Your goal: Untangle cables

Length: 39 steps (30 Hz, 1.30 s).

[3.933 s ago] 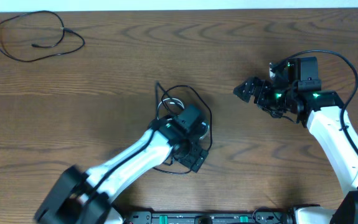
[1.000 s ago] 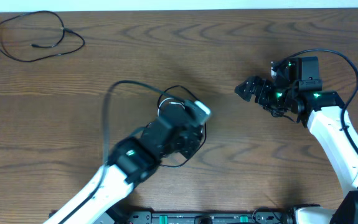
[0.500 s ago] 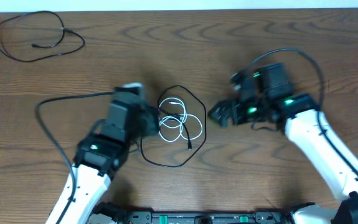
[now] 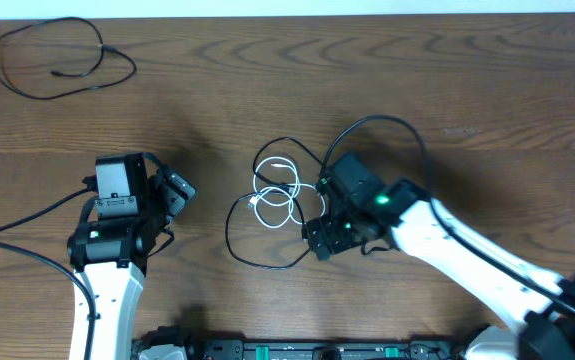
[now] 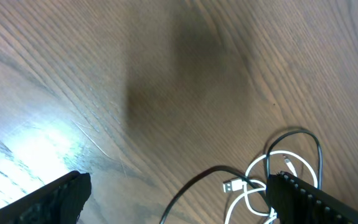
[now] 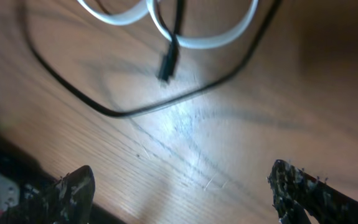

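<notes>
The surface (image 4: 417,80) is dark brown wood with a strong grain; a white strip runs along its 12 o'clock edge.

Seen from overhead, two cables lie tangled near the middle. The white cable (image 4: 257,200) is coiled in small loops. The black cable (image 4: 230,225) rings it with a wider loop that bulges toward 7 o'clock. A lone black cable (image 4: 59,73) lies well apart in the 10 o'clock corner, in a loose loop of its own.

The left hand (image 4: 174,200) sits at 9 o'clock of the tangle, near it but apart, with its fingers pointing toward it. In its wrist view the hand (image 5: 179,183) is spread wide with part of the black cable and a white plug showing between the fingers. The white cable (image 5: 231,185) and black cable (image 5: 294,130) show toward 4 o'clock.

The right hand (image 4: 317,240) is at 4 o'clock of the tangle, right at the rim of the black loop. Its wrist view shows the hand (image 6: 182,177) spread too, pinching nothing. The black cable (image 6: 116,113), a black plug (image 6: 166,65) and the white cable (image 6: 197,42) lie ahead of the fingertips at 12 o'clock, not between them.
</notes>
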### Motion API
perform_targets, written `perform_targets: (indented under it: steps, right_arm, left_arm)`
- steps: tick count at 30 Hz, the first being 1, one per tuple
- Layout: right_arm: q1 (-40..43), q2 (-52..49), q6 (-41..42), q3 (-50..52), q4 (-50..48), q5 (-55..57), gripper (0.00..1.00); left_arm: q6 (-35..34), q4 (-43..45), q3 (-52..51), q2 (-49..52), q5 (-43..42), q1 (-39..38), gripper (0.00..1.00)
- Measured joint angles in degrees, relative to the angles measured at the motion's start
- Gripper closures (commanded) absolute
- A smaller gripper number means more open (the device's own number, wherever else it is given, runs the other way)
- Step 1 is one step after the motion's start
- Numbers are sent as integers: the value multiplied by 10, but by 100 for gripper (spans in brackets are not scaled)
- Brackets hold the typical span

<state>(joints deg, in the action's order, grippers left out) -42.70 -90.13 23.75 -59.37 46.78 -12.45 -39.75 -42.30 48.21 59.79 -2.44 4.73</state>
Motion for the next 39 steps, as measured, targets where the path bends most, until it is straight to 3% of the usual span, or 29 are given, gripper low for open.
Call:
perform_targets:
  steps: [6,10,20,26,39]
  right_arm:
    - [-6,-114,35,-78,91,26,12]
    - [-6,-172,62,-144,96,71,14]
    - [-6,-246,152,-161,95,144,33]
    - [-6,-247,169,-161,89,151,54]
    - [-4,-238,187,-143,49,143,74]
  left_arm:
    - [-7,-3,0,0,0,0,5]
    - [-8,-5,0,0,0,0,5]
    - [-8,-26,0,0,0,0,5]
    - [-8,-25,0,0,0,0,5]
    - [-8,-25,0,0,0,0,5]
